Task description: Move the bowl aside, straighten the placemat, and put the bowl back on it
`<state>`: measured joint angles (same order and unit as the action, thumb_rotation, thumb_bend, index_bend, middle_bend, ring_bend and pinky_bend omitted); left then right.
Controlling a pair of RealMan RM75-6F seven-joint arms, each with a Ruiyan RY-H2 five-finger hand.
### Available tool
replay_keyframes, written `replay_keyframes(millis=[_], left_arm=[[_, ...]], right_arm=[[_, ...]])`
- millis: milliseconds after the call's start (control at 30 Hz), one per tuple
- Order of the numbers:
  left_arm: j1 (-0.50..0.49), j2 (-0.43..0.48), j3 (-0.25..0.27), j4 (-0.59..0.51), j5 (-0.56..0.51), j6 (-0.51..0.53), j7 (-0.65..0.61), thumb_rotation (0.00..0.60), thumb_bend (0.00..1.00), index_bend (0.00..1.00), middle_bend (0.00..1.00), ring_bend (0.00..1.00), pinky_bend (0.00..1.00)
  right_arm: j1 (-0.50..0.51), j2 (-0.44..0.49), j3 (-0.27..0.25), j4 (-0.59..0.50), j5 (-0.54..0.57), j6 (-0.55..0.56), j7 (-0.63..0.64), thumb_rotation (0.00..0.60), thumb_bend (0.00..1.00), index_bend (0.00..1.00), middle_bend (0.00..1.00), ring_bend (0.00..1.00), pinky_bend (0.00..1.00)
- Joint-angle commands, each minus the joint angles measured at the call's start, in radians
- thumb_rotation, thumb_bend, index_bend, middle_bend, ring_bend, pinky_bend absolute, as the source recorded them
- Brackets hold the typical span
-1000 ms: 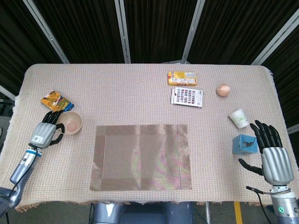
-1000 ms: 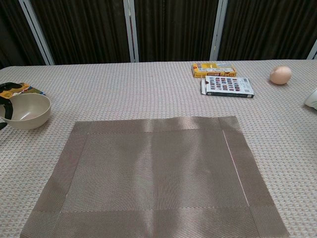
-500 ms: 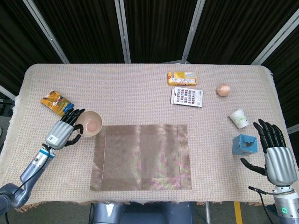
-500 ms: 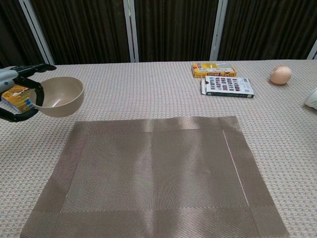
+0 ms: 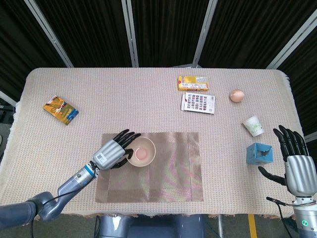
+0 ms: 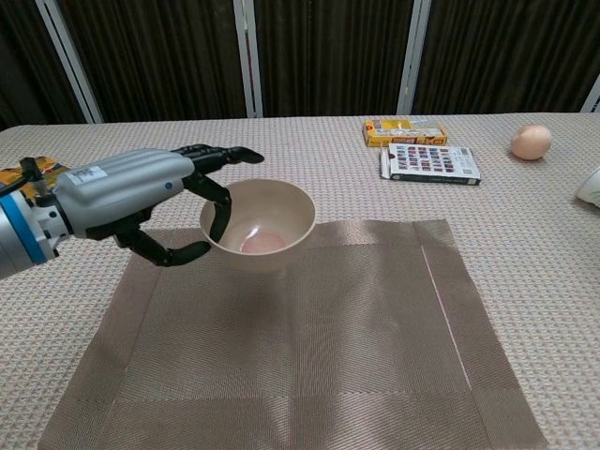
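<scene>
My left hand (image 6: 141, 202) grips the small beige round bowl (image 6: 258, 225) by its left rim and wall, fingers over the lip and thumb beneath, holding it raised above the left-centre of the brown woven rectangular placemat (image 5: 168, 171), which lies flat and square to the near edge of the table under its beige knitted tablecloth (image 5: 148, 104). My right hand (image 5: 294, 166) waits at the near right corner, fingers spread, holding nothing, beside a small blue box (image 5: 259, 153). The bowl looks light, rigid and smooth-walled, so I judge it could slip in a loose pinch; the rim is the sound place to hold. The mat looks thin and floppy, best tugged by its corners.
</scene>
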<state>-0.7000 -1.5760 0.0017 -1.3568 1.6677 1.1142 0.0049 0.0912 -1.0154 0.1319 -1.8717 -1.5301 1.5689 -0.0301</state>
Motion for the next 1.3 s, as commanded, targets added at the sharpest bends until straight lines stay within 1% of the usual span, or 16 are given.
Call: replay_keyframes(millis=[33,200,500,533,567,600,633,667,700,733,800,867,1000,1067,1200,1300], left_arm=[[-0.013,-0.027,-0.001,-0.014,-0.015,-0.032,0.025,0.600,0.43,0.65,0.00,0.00,0.00],[-0.016,-0.060,0.007,-0.001,-0.027,-0.059,0.050,0.600,0.43,0.65,0.00,0.00,0.00],[-0.012,-0.094,0.015,0.035,-0.038,-0.071,0.056,0.600,0.43,0.65,0.00,0.00,0.00],[-0.012,-0.096,0.018,0.038,-0.037,-0.072,0.056,0.600,0.42,0.64,0.00,0.00,0.00],[-0.011,-0.099,0.020,0.042,-0.036,-0.072,0.058,0.600,0.38,0.62,0.00,0.00,0.00],[-0.010,-0.101,0.022,0.045,-0.036,-0.072,0.058,0.600,0.26,0.57,0.00,0.00,0.00],[-0.010,-0.103,0.023,0.048,-0.036,-0.073,0.058,0.600,0.13,0.48,0.00,0.00,0.00],[-0.009,-0.104,0.024,0.049,-0.040,-0.076,0.058,0.600,0.06,0.40,0.00,0.00,0.00],[-0.009,-0.104,0.026,0.049,-0.043,-0.081,0.056,0.600,0.00,0.28,0.00,0.00,0.00],[-0.009,-0.103,0.027,0.048,-0.043,-0.083,0.055,0.600,0.00,0.16,0.00,0.00,0.00],[-0.009,-0.100,0.030,0.047,-0.042,-0.084,0.053,0.600,0.00,0.03,0.00,0.00,0.00],[-0.004,-0.095,0.029,0.042,-0.041,-0.073,0.045,0.600,0.00,0.00,0.00,0.00,0.00],[0.010,-0.073,0.021,0.027,-0.039,-0.033,0.036,0.600,0.00,0.00,0.00,0.00,0.00],[0.028,-0.052,0.009,0.013,-0.046,0.006,0.032,0.600,0.00,0.00,0.00,0.00,0.00],[0.090,0.029,-0.022,-0.030,-0.084,0.111,0.027,0.600,0.00,0.00,0.00,0.00,0.00],[0.144,0.096,-0.048,-0.066,-0.137,0.176,0.042,0.600,0.00,0.00,0.00,0.00,0.00]], right_arm=[[0.000,0.001,0.000,0.001,0.002,-0.001,0.001,0.600,0.00,0.00,0.00,0.00,0.00],[0.000,0.003,0.002,0.003,0.005,-0.003,0.005,0.600,0.00,0.00,0.00,0.00,0.00],[0.001,0.005,0.002,0.005,0.009,-0.007,0.007,0.600,0.00,0.00,0.00,0.00,0.00],[0.001,0.005,0.002,0.006,0.010,-0.008,0.006,0.600,0.00,0.00,0.00,0.00,0.00],[0.001,0.005,0.002,0.006,0.012,-0.009,0.006,0.600,0.00,0.00,0.00,0.00,0.00],[0.001,0.005,0.002,0.006,0.013,-0.010,0.006,0.600,0.00,0.00,0.00,0.00,0.00],[0.001,0.006,0.002,0.006,0.014,-0.011,0.006,0.600,0.00,0.00,0.00,0.00,0.00],[0.001,0.006,0.003,0.005,0.014,-0.011,0.005,0.600,0.00,0.00,0.00,0.00,0.00],[0.001,0.007,0.003,0.004,0.014,-0.010,0.005,0.600,0.00,0.00,0.00,0.00,0.00],[0.001,0.007,0.003,0.004,0.013,-0.010,0.005,0.600,0.00,0.00,0.00,0.00,0.00],[0.001,0.008,0.003,0.004,0.013,-0.010,0.005,0.600,0.00,0.00,0.00,0.00,0.00],[0.001,0.008,0.002,0.004,0.014,-0.011,0.006,0.600,0.00,0.00,0.00,0.00,0.00],[0.001,0.009,0.002,0.007,0.017,-0.014,0.007,0.600,0.00,0.00,0.00,0.00,0.00],[0.001,0.010,0.002,0.007,0.019,-0.016,0.009,0.600,0.00,0.00,0.00,0.00,0.00],[0.001,0.016,0.002,0.009,0.025,-0.020,0.005,0.600,0.00,0.00,0.00,0.00,0.00],[0.003,0.013,0.003,0.021,0.027,-0.020,-0.022,0.600,0.00,0.00,0.00,0.00,0.00]])
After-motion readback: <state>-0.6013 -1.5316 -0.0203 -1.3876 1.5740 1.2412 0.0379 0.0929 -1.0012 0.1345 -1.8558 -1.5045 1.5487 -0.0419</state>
